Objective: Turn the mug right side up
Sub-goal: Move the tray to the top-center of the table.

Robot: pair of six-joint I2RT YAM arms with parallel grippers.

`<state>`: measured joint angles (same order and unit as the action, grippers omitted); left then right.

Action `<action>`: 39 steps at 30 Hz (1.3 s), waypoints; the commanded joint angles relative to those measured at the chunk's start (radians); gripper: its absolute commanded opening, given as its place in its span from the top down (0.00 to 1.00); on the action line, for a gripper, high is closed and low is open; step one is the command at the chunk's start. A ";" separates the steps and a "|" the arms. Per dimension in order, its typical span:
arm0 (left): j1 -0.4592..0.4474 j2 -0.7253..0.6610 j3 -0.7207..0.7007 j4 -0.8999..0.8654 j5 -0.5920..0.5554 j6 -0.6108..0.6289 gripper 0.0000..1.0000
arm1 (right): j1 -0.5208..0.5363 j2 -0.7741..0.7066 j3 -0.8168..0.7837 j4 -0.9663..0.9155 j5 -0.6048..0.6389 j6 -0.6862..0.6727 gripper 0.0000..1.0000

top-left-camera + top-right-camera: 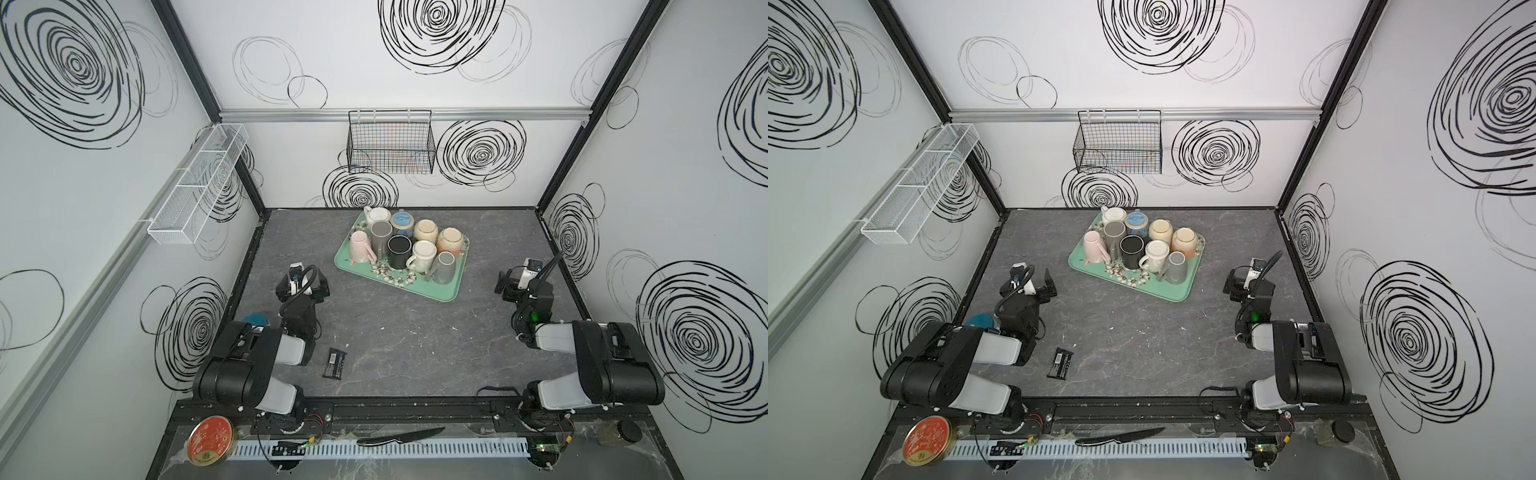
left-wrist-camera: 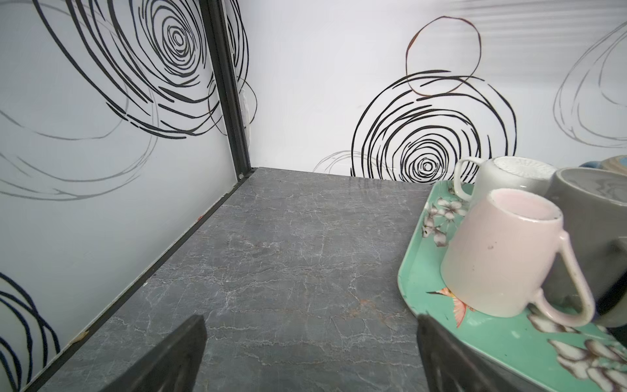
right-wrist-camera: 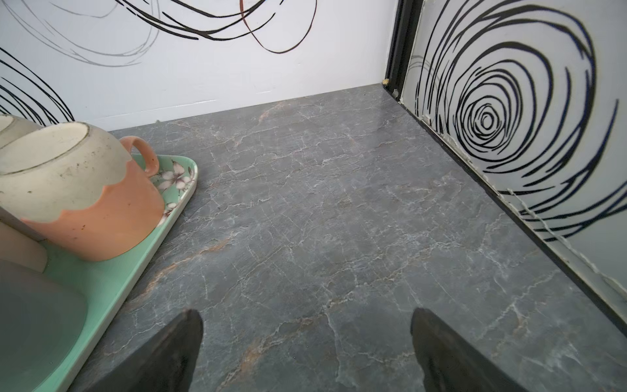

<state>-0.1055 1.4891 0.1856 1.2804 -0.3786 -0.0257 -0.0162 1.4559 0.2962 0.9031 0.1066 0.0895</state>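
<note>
Several mugs stand packed together on a green flowered tray (image 1: 440, 291) at the back middle of the table. The pink mug (image 2: 502, 251) and the white mug (image 2: 509, 173) stand bottom up at the tray's left end. An orange-and-cream mug (image 3: 84, 190) stands bottom up at its right end. My left gripper (image 2: 310, 319) hovers open over bare table left of the tray, and shows in both top views (image 1: 304, 279) (image 1: 1030, 279). My right gripper (image 3: 307, 312) is open over bare table right of the tray, also in both top views (image 1: 514, 279) (image 1: 1239, 280). Neither holds anything.
A black packet (image 1: 334, 363) lies on the table to the right of the left arm. A teal object (image 1: 255, 320) sits partly hidden under that arm. A black wire basket (image 1: 390, 141) hangs on the back wall, a white mesh basket (image 1: 195, 183) on the left wall.
</note>
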 commanded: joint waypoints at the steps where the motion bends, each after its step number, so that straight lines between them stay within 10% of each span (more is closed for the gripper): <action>1: 0.006 0.004 0.012 0.048 0.006 0.009 0.01 | -0.004 0.010 0.018 0.032 0.008 -0.005 0.00; 39: 0.020 0.003 0.009 0.051 0.034 0.002 0.01 | -0.005 0.010 0.017 0.031 0.008 -0.005 0.00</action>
<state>-0.1017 1.4891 0.1856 1.2808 -0.3698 -0.0257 -0.0166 1.4559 0.2962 0.9028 0.1066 0.0895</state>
